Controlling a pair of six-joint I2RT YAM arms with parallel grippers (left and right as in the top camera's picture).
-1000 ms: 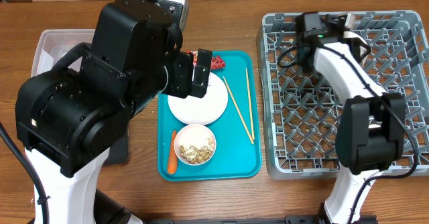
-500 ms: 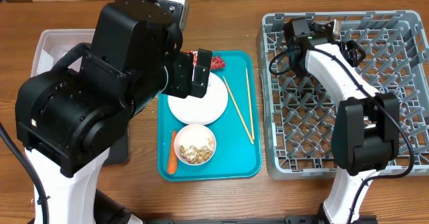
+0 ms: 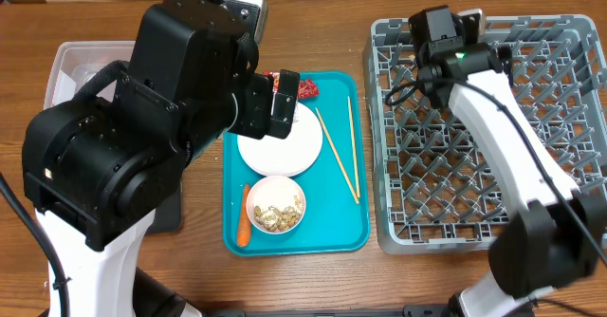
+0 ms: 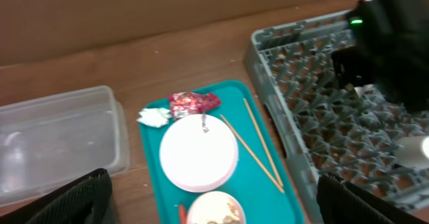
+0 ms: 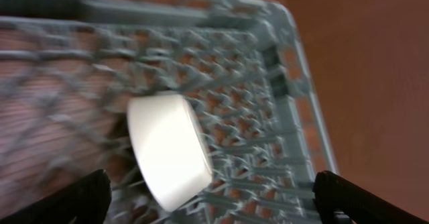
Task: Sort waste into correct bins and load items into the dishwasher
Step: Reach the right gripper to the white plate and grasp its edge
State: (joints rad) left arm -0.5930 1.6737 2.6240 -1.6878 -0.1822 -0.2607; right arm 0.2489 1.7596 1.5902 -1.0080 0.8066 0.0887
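Observation:
In the right wrist view a small white cup (image 5: pixel 167 150) lies on its side on the grey dish rack (image 5: pixel 281 83). My right gripper (image 5: pixel 214 198) stands open above it without touching it. Overhead, that gripper (image 3: pixel 441 30) hovers at the rack's (image 3: pixel 569 194) far left corner. My left gripper (image 4: pixel 213 200) hangs open above the teal tray (image 4: pixel 244 177). On that tray are a flat plate (image 4: pixel 199 151), a bowl of nut scraps (image 3: pixel 275 206), a carrot (image 3: pixel 244 217), chopsticks (image 3: pixel 351 146), a red wrapper (image 4: pixel 193 103) and a white tissue (image 4: pixel 155 117).
A clear tub (image 4: pixel 60 137) stands left of the teal tray. The edge of a black tray (image 3: pixel 169 213) shows under my bulky left arm (image 3: pixel 142 137), which hides much of the table's left side. Bare wooden table (image 3: pixel 322 32) lies behind the tray.
My right gripper has opened and let go of the white cup, which now rests in the rack. The right arm has swung and stretched out. The left arm has not moved.

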